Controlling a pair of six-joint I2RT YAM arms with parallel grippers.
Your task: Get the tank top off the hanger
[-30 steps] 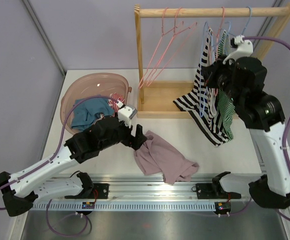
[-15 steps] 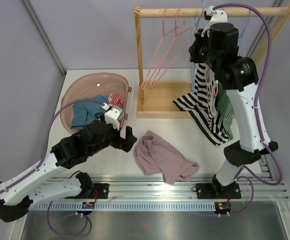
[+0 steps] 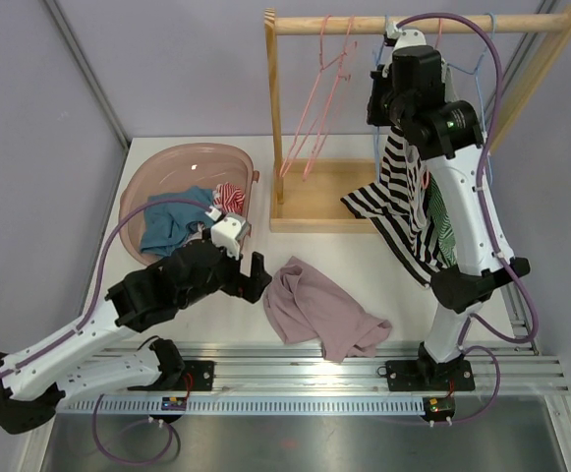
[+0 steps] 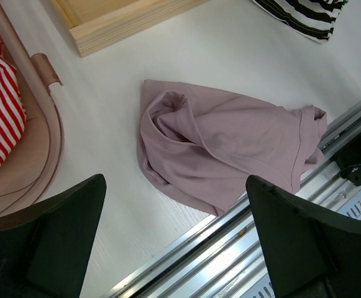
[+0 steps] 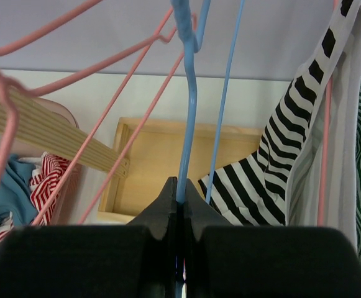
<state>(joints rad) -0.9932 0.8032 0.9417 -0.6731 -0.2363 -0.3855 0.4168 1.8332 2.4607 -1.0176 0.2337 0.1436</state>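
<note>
A black-and-white striped tank top (image 3: 403, 211) hangs from a pink hanger (image 3: 379, 147) on the wooden rack's rail (image 3: 423, 22). It also shows in the right wrist view (image 5: 292, 143). My right gripper (image 3: 378, 98) is high up by the rail. In its own view the right gripper (image 5: 183, 186) is shut on a blue hanger's wire (image 5: 187, 124). My left gripper (image 3: 256, 275) is open and empty, well above the table just left of a crumpled pink garment (image 3: 319, 310). The left wrist view shows the left gripper (image 4: 174, 192) above that garment (image 4: 223, 149).
Empty pink hangers (image 3: 314, 108) hang at the rail's left. A green-striped garment (image 3: 447, 211) hangs behind the tank top. The rack's wooden base (image 3: 314, 192) sits mid-table. A pink basin (image 3: 182, 162) with blue and red-striped clothes stands at the left. A metal rail (image 3: 305, 369) runs along the front.
My right arm has swung left, from beside the hanging clothes along the rail. My left gripper has drawn back left off the pink garment.
</note>
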